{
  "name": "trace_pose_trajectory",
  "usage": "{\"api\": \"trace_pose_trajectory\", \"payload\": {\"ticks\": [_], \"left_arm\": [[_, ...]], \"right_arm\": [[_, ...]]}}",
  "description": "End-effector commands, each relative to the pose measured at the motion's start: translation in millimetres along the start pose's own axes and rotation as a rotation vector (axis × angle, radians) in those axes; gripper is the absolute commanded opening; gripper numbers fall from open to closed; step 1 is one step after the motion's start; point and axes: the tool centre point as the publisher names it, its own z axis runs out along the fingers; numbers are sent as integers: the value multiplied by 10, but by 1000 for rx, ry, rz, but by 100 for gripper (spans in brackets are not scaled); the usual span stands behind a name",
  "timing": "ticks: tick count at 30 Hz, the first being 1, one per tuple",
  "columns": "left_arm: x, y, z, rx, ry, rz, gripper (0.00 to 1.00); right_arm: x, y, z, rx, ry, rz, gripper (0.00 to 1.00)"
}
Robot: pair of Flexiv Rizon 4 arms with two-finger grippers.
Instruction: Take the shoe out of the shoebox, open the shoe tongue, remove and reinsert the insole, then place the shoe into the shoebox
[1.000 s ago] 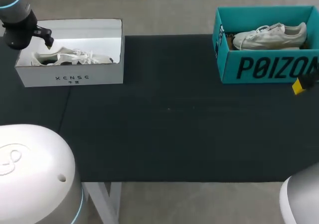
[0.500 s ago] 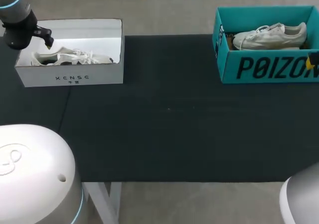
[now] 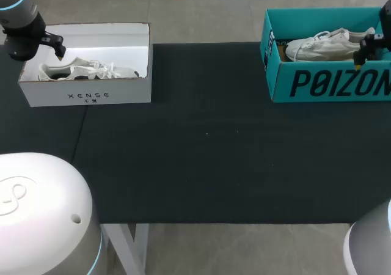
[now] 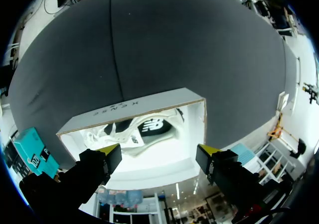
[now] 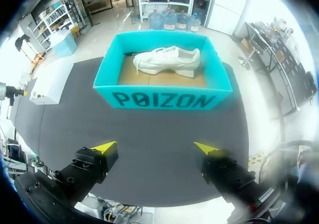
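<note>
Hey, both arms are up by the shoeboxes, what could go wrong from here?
1. The right gripper is open with the teal shoebox ahead; it could clip the front wall and shove the box before reaching the shoe.
2. The left gripper, open over the white shoebox, might catch its rim going down.

Head view: the teal shoebox [image 3: 330, 82] runs off the right edge, so its far end is out of frame. My right arm [image 3: 371, 40] pokes in at the upper right, mostly cut off, and covers the heel of the shoe [image 3: 321, 46] inside. At upper left, the left arm [image 3: 21, 33] hides one back corner of the white box [image 3: 85, 95]. The laces of the shoe [image 3: 91, 70] in there can be made out.
</note>
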Motion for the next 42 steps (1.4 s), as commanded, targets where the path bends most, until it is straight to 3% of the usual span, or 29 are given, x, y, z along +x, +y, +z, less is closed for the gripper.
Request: {"api": "trace_pose_trajectory", "payload": {"ticks": [1, 6, 33, 42], "left_arm": [[0, 2, 0, 0, 1, 1, 100], [0, 2, 0, 0, 1, 1, 100], [0, 2, 0, 0, 1, 1, 100], [0, 2, 0, 0, 1, 1, 100]], "right_arm": [[-92, 818, 340, 226, -1, -14, 100], [-143, 1040, 446, 248, -26, -44, 100], [-143, 1040, 446, 248, -26, -44, 100], [-504, 1598, 1004, 189, -88, 40, 100]]}}
